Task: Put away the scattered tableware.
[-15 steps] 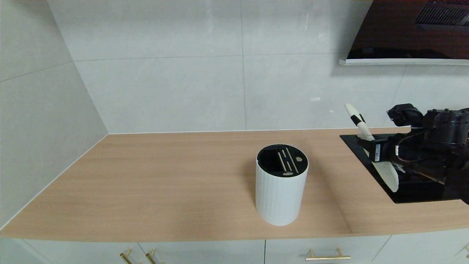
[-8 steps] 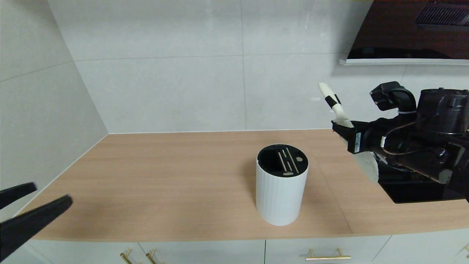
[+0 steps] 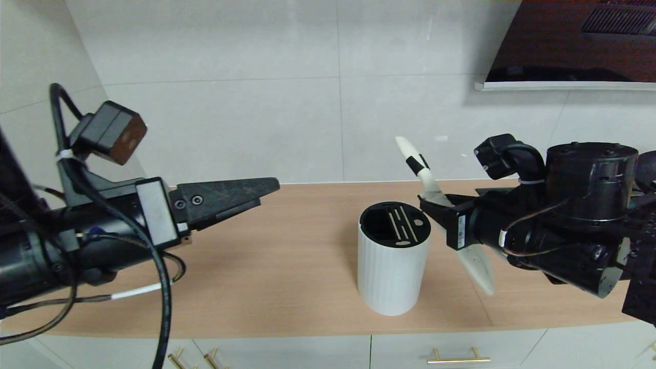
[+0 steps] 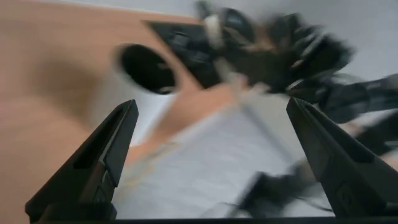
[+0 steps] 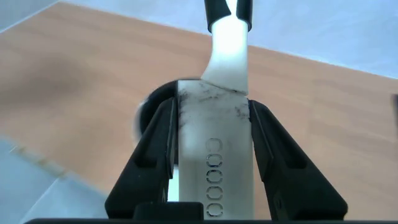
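At three o'clock from the white ribbed cylindrical holder (image 3: 393,266) on the wooden desk (image 3: 266,266), the right hand (image 3: 439,207) clenches a tilted white knife (image 3: 475,262), best righted tip-down over a slot (image 3: 407,224), while the left hand (image 3: 264,193) gapes.

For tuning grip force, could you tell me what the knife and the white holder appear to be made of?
The knife: matte white blade, likely ceramic, possibly coated steel; pale handle with a black band looks plastic. The holder: white ribbed wall, matte black slotted top, probably plastic.
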